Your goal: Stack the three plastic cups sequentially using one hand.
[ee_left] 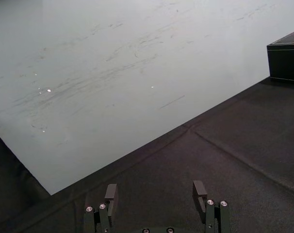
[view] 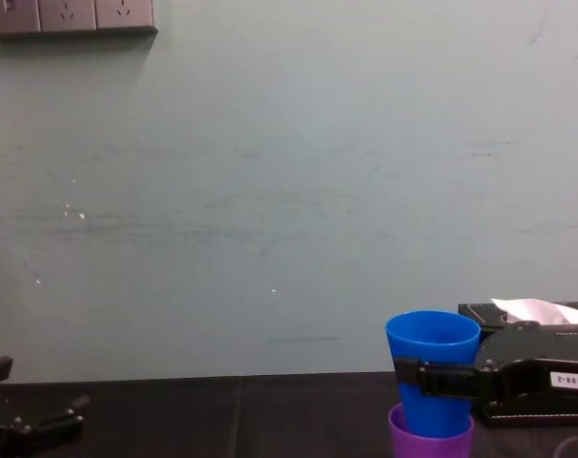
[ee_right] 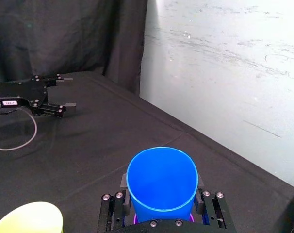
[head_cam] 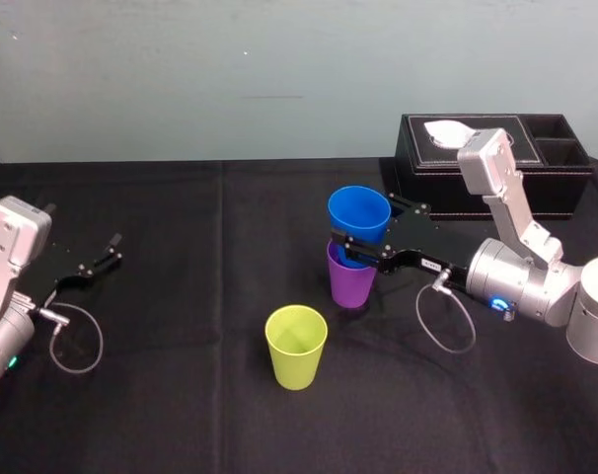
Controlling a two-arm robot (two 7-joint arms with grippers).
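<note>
Nearest the front edge of the desk (head_cam: 181, 415), roughly mid-width, the yellow-green cup (head_cam: 296, 346) stands upright and alone, mouth up, with nothing inside it and nothing touching it. It is near the other two cups but clearly apart from them.

Farther back and a little to the right, the purple cup (head_cam: 350, 284) stands upright on the black cloth. The blue cup (head_cam: 359, 213) is set into its mouth, also upright. In the chest view the blue cup's base dips below the purple rim while most of its wall rises above it. I cannot tell whether it is fully seated or is held slightly short of that.

So I judge the task about half done. The first pairing, blue into purple, is made or nearly made but not released. The yellow-green cup has yet to join the stack, whether it goes on top or the pair is lowered into it.

The right gripper (ee_right: 161, 190), the hand at work, reaches in from the right edge and clasps the blue cup around its lower half. One finger presses each side, so they are spread only as wide as the cup's wall. It touches neither of the other cups, as far as I can see.

The left gripper (head_cam: 107, 253) rests idle near the left edge, its fingers apart and empty.

At the far right corner sits the black tissue box (head_cam: 496, 168), well behind the cups.
</note>
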